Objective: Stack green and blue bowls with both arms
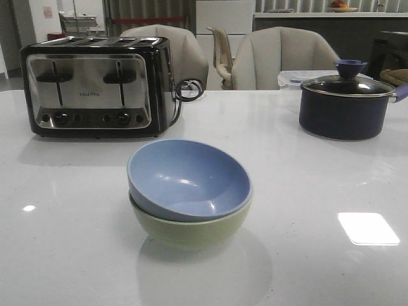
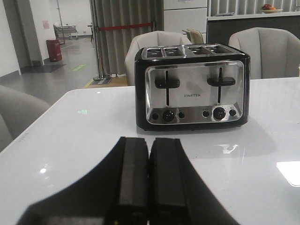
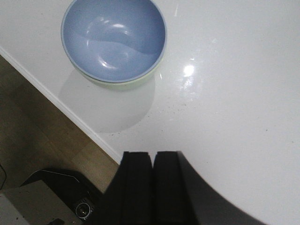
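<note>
Sitting tilted inside the pale sage-green matte bowl (image 1: 191, 231), near the white glossy table's (image 1: 319, 268) front edge: dusty light-blue matte bowl (image 1: 189, 180). Hovering with fingers pressed together, gripping nothing: left gripper (image 2: 148, 180), facing the chrome-and-black toaster (image 2: 191, 86); right gripper (image 3: 153, 187), apart from the stack.

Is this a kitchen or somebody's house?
Probably a kitchen or dining area set up in a bigger building. A four-slot toaster and a dark lidded pot stand on the white table, with padded chairs behind. The left wrist view shows a wide, hall-like floor beyond.
</note>
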`<state>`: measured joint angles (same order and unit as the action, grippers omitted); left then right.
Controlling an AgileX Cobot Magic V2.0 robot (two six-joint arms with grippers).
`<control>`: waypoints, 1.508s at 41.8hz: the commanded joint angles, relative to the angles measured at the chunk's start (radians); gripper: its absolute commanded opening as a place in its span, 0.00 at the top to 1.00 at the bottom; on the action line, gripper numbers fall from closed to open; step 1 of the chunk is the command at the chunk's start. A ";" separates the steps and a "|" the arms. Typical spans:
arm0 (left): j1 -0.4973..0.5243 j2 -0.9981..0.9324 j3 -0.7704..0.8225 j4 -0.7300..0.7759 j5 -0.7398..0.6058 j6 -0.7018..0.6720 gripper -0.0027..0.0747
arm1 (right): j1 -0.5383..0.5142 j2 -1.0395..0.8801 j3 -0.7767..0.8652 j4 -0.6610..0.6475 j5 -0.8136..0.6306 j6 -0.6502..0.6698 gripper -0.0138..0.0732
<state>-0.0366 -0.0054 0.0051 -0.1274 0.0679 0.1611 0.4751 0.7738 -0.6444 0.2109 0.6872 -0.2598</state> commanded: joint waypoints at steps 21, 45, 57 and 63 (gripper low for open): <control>-0.063 -0.019 0.007 0.043 -0.107 -0.064 0.84 | -0.004 -0.005 -0.028 0.000 -0.061 -0.001 0.80; -0.057 -0.017 0.007 0.005 -0.107 -0.064 0.84 | -0.004 -0.005 -0.028 0.000 -0.061 -0.001 0.80; -0.057 -0.017 0.007 0.005 -0.107 -0.064 0.84 | -0.004 -0.005 -0.028 0.000 -0.061 -0.001 0.80; -0.057 -0.017 0.007 0.005 -0.107 -0.064 0.84 | -0.009 -0.035 -0.022 -0.005 -0.066 -0.001 0.80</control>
<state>-0.0937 -0.0054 0.0051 -0.1143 0.0490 0.1069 0.4751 0.7679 -0.6423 0.2109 0.6872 -0.2593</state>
